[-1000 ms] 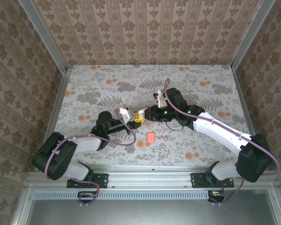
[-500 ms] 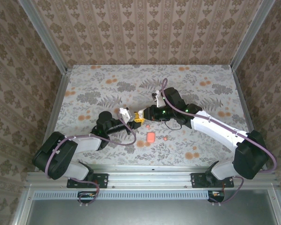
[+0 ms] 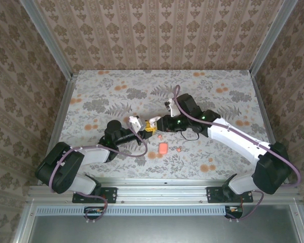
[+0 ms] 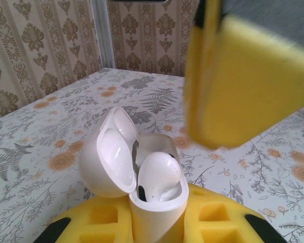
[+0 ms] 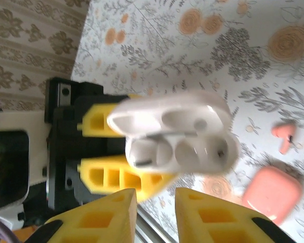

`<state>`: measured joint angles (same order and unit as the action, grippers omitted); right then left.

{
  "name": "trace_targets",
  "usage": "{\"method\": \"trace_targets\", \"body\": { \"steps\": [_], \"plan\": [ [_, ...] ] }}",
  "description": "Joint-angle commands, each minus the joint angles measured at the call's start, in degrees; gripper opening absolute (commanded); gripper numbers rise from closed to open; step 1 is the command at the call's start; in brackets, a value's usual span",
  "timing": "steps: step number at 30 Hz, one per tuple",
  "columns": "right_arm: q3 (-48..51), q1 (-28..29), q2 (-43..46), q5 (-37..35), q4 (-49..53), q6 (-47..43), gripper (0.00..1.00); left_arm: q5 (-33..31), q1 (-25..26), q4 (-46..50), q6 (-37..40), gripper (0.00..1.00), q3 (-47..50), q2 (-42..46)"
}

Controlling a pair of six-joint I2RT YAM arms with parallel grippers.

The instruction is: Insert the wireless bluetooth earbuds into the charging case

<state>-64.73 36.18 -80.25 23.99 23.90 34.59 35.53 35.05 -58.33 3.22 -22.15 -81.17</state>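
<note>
Now clamping white case (image 5: 177, 129) in left gripper (image 4: 157, 228), lid swung back, likely to bare the sockets for loading. Spotted one white bud (image 4: 159, 174) seated inside the case. Hovering just beside the case, right gripper (image 5: 156, 212), fingers parted, nothing between. Noted coral case (image 5: 271, 195) and loose coral bud (image 5: 283, 137) on table (image 5: 253, 45) near the white case, probably awaiting their turn.

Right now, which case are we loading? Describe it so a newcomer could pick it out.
Start at the middle of the floral table. There the left gripper clamps the white case between its yellow pads, holding it up off the surface. Its lid is flipped open with a white bud seated inside, whereas the coral case lies closed on the table, nearer the near edge.
</note>
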Motion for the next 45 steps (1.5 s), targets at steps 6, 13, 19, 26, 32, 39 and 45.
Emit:
{"method": "trace_targets", "body": {
  "steps": [6, 13, 19, 26, 32, 39, 45],
  "plan": [
    [-11.25, -8.94, 3.7, -3.72, 26.77, -24.3, 0.3, -4.21, 0.09, -0.7, -1.11, 0.07, 1.97, 0.36],
    [-21.67, -14.06, -3.67, -11.56, 41.71, -44.82, 0.31, -5.28, 0.11, 3.05, 0.13, 0.07, 3.42, 3.69],
    [-26.85, -14.74, -13.7, -19.61, 48.39, -55.07, 0.34, -4.86, 0.11, 9.28, 1.6, 0.07, 3.93, 8.04],
    [-29.09, -14.81, -23.83, -21.94, 46.47, -58.95, 0.38, -5.27, 0.2, 17.64, 5.11, 0.07, 3.96, 12.04],
    [-33.36, -15.06, -32.91, -24.59, 47.48, -60.47, 0.39, -5.79, 0.2, 20.0, 6.0, 0.07, 3.54, 12.59],
    [-35.84, -16.37, -39.58, -24.26, 46.9, -61.65, 0.42, -5.48, 0.2, 21.11, 6.82, 0.07, 2.36, 10.33],
    [-38.35, -17.09, -43.91, -23.99, 48.04, -62.0, 0.42, -5.66, 0.11, 22.82, 7.77, 0.07, 1.42, 9.67]
  ]
}}
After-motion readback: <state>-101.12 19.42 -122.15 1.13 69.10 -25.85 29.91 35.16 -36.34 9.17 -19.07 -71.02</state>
